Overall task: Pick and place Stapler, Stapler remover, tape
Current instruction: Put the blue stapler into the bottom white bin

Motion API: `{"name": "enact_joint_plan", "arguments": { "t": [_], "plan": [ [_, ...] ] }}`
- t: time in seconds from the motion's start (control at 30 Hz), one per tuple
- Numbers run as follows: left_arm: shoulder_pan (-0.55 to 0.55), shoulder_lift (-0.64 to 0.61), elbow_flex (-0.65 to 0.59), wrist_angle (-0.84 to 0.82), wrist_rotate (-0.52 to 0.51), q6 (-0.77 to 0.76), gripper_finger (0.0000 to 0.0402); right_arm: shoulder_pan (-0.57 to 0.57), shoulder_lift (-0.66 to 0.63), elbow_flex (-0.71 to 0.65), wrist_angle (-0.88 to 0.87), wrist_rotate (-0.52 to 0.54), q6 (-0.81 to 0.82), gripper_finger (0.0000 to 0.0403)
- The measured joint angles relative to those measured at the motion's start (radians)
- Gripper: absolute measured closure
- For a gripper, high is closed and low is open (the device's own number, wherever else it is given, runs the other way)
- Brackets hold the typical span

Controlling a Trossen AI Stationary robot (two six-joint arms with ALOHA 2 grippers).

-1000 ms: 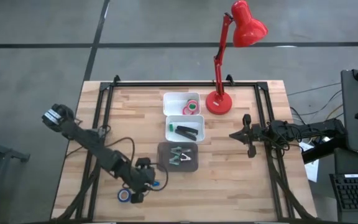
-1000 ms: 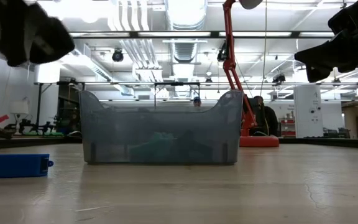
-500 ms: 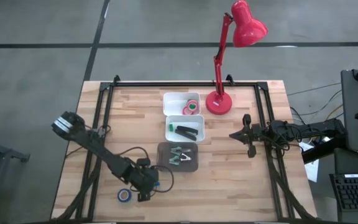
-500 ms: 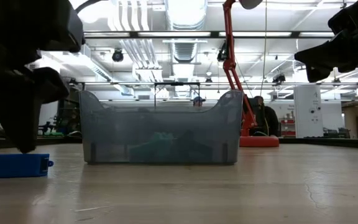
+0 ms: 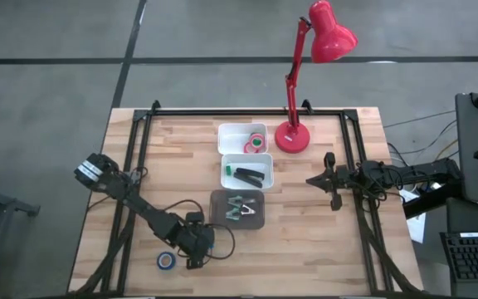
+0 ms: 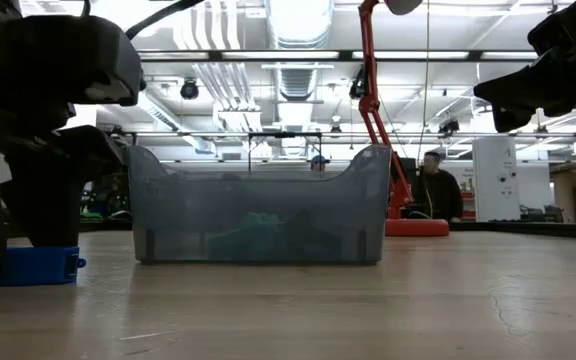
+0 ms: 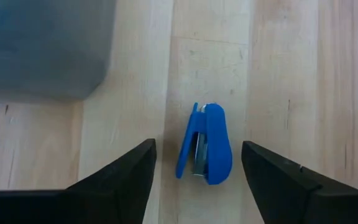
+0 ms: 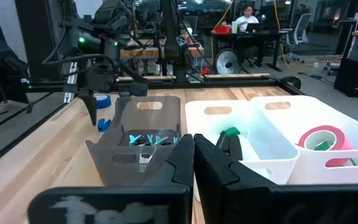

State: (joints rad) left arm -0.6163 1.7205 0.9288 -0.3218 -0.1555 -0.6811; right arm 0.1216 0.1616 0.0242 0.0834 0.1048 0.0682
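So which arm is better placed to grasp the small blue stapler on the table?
The left. Its gripper hangs open right over the blue stapler, one finger on each side. The right gripper waits shut, far across the table.

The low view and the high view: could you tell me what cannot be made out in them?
Low view: the grey bin shows its contents only as a greenish blur through its cloudy wall; the white bins behind it are hidden.
High view: the left gripper mostly covers the blue stapler.

My left gripper (image 6: pixel 23 215) stands low over a small blue object (image 6: pixel 36 266) on the table (image 6: pixel 368 305). Grey bin (image 6: pixel 258 218) beside it. Right gripper (image 6: pixel 543 85) hangs high.
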Motion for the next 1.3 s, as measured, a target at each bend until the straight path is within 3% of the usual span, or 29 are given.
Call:
{"name": "enact_joint_plan", "arguments": {
  "t": [0.27, 0.8, 1.13, 1.3],
  "plan": [
    [0.001, -0.019, -0.001, -0.001, 0.008, 0.003, 0.0193, 0.000, 0.000, 0.000, 0.000, 0.000, 0.001, 0.0394],
    [0.002, -0.023, -0.001, -0.003, 0.007, 0.060, 0.0338, 0.000, 0.000, 0.000, 0.000, 0.000, 0.000, 0.0394],
    [0.002, -0.084, 0.008, -0.002, 0.016, 0.060, 0.0316, 0.000, 0.000, 0.000, 0.000, 0.000, 0.001, 0.0394],
    [0.002, -0.148, 0.033, -0.001, -0.006, 0.119, 0.0336, 0.000, 0.000, 0.000, 0.000, 0.000, 0.001, 0.0394]
  ]
}}
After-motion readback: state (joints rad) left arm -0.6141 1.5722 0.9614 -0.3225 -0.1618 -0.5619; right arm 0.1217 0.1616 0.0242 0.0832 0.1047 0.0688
